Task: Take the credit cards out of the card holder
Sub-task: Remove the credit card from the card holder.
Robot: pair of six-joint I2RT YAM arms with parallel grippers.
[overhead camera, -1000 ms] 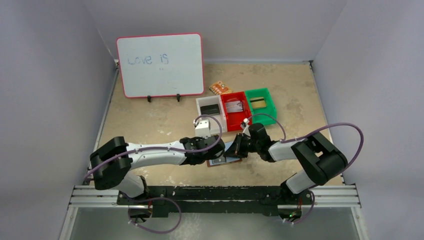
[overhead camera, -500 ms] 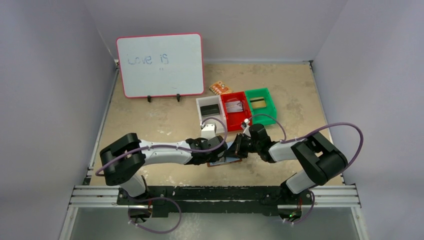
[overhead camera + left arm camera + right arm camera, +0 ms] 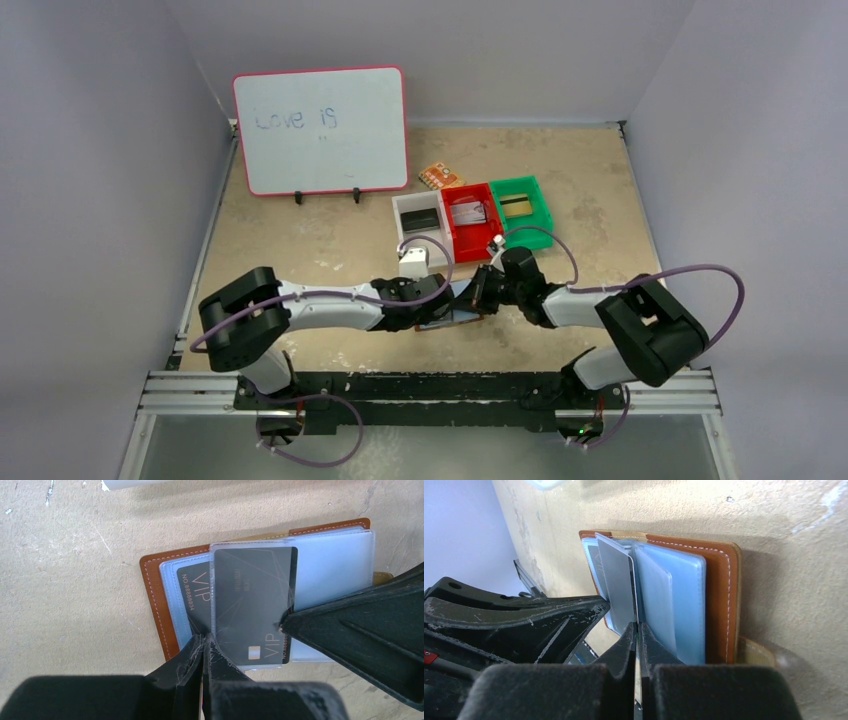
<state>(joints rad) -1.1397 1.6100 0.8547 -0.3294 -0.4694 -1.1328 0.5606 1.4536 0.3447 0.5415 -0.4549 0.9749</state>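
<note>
Fingers shut both sides — left fingers nip the clear sleeve's corner, right fingers the dark credit card's long edge — so I'd pull rightward, out of the card holder open between them.

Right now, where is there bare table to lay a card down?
Bare tabletop lies between the whiteboard and the left arm, and right of the green bin. Crowded where left gripper pinches the card holder and right gripper its dark card, just before the white bin and red bin.
</note>
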